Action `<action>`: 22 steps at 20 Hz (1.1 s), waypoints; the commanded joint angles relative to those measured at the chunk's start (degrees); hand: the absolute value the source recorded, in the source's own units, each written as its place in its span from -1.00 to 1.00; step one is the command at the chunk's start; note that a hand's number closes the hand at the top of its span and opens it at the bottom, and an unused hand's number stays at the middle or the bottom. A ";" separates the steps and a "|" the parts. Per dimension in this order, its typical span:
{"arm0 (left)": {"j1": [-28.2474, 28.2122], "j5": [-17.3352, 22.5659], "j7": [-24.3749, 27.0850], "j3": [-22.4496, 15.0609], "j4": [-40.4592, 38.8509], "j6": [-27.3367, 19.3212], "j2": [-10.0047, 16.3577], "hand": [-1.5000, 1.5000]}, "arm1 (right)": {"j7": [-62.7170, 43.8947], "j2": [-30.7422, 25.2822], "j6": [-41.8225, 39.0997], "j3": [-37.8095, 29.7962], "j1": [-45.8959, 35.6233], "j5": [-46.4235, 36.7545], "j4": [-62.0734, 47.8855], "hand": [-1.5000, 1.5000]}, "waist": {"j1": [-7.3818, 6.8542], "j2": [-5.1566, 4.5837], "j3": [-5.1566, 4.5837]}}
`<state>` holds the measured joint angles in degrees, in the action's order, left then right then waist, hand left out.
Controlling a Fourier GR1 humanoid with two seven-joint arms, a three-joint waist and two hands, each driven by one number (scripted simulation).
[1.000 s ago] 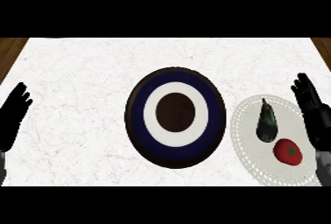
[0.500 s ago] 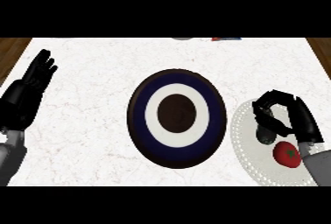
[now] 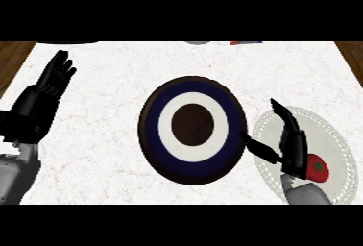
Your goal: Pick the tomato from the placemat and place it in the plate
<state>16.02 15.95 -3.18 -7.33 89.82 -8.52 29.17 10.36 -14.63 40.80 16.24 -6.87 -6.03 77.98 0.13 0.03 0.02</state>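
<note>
Compared with half a second ago, the right hand (image 3: 291,146) is found lower over the white round placemat (image 3: 334,135). Its fingers, curled then, are now spread straight, with the thumb pointed toward the blue-and-white plate (image 3: 162,144). The tomato (image 3: 318,167) is not yet gripped: it is seen on the placemat, just beside the palm. The grasp is judged as only prepared. The left hand (image 3: 46,93) is held open at the left edge.
</note>
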 commanded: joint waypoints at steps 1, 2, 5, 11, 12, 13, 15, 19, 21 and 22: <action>-1.08 0.35 2.05 2.30 -1.66 3.62 0.08 0.00 | 2.80 0.99 4.52 -0.67 3.28 -3.29 4.96 -1.00 | 0.18 0.04 -0.04; -1.12 -1.30 2.41 1.25 -2.09 2.41 -1.45 0.00 | 1.25 -3.43 1.58 -1.44 7.30 -2.38 10.85 -1.00 | 0.53 0.10 -0.05; -2.27 -0.38 2.14 2.94 -1.15 2.62 -0.19 0.00 | -16.79 -10.43 2.22 1.56 6.80 -12.43 18.93 -1.00 | 0.79 0.32 -0.23; 0.69 -0.73 -1.40 3.04 0.58 1.95 0.98 0.00 | -39.42 -21.66 -11.23 1.84 7.26 -18.50 18.74 -1.00 | 1.30 0.42 -0.51; -1.08 -0.40 -0.74 2.60 0.84 1.73 -0.10 0.00 | -42.64 -25.06 -14.78 0.15 7.21 -17.54 18.68 -1.00 | 1.12 0.47 -0.61; -0.44 -1.24 -1.51 1.79 1.92 0.56 -0.78 0.00 | -46.10 -26.02 -17.92 1.88 7.17 -18.07 20.17 -1.00 | 0.96 0.55 -0.60; -0.96 -1.70 -0.01 1.53 0.36 1.64 -0.62 0.00 | -53.38 -28.60 -24.89 2.44 5.31 -16.32 22.22 -1.00 | 0.50 0.21 -0.62; -0.09 -1.45 -1.71 1.57 2.74 1.78 -0.38 0.00 | -65.73 -30.66 -36.75 4.15 3.00 -10.42 26.32 -1.00 | -0.71 0.18 -0.30; -1.18 -1.23 0.31 2.11 0.51 3.01 -0.55 0.00 | -72.81 -31.61 -41.77 4.43 0.64 -8.10 29.89 -1.00 | -0.53 0.02 -0.31; 3.34 -0.57 -1.72 3.53 -0.90 3.31 0.37 0.00 | -76.83 -29.96 -42.95 6.79 -1.11 -8.95 30.80 -1.00 | -0.28 -0.12 -0.27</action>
<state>16.16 14.78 -3.89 -5.19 90.43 -6.25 28.70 -53.94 -43.96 6.44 20.66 -4.26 -17.47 104.88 0.09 0.16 -0.36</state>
